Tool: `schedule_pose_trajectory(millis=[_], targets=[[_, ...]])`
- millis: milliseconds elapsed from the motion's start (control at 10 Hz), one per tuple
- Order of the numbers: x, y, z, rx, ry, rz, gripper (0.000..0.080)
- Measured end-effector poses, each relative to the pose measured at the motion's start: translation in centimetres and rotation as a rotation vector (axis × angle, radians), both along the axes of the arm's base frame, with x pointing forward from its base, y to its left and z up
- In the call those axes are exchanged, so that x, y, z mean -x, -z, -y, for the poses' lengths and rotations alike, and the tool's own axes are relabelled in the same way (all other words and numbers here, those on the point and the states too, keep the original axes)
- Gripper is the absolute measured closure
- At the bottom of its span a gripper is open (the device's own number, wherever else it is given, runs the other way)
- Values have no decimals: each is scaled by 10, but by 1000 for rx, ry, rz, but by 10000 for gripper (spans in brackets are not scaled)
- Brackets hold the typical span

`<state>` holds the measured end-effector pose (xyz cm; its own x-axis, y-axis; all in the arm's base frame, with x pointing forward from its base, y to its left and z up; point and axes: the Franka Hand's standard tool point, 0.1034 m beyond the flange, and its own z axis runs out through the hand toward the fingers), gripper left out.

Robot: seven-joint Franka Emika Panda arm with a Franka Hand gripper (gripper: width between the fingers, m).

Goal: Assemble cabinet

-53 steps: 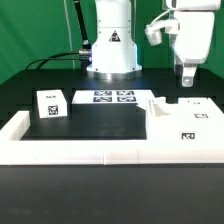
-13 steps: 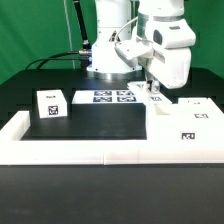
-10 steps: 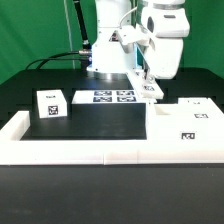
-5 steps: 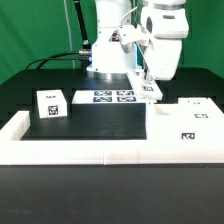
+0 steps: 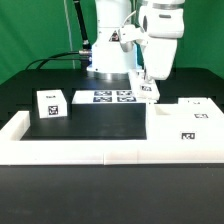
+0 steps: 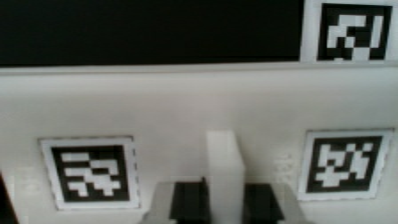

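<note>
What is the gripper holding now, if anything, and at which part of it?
A white cabinet panel. The gripper pinches the thin raised rib that stands up from the panel's face.

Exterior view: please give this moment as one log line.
tool: shut on panel | panel: held up beside marker board | small block: untouched

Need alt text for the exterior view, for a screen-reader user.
The tool of a white robot arm grips a small white tagged panel next to the flat white marker board on a black table. A white tagged cube sits at the exterior view's left, more white tagged cabinet parts at its right, a low white border wall in front.
</note>
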<state>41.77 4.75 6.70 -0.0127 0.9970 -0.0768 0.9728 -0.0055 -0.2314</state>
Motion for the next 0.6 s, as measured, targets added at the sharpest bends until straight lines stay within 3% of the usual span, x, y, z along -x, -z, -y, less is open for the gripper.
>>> schedule_pose_trajectory(millis=[100, 200, 600], targets=[[-1, 0, 0, -1, 1, 6, 727], [-7, 1, -5, -24, -3, 101, 727], [-8, 1, -20, -89, 5, 286, 727]])
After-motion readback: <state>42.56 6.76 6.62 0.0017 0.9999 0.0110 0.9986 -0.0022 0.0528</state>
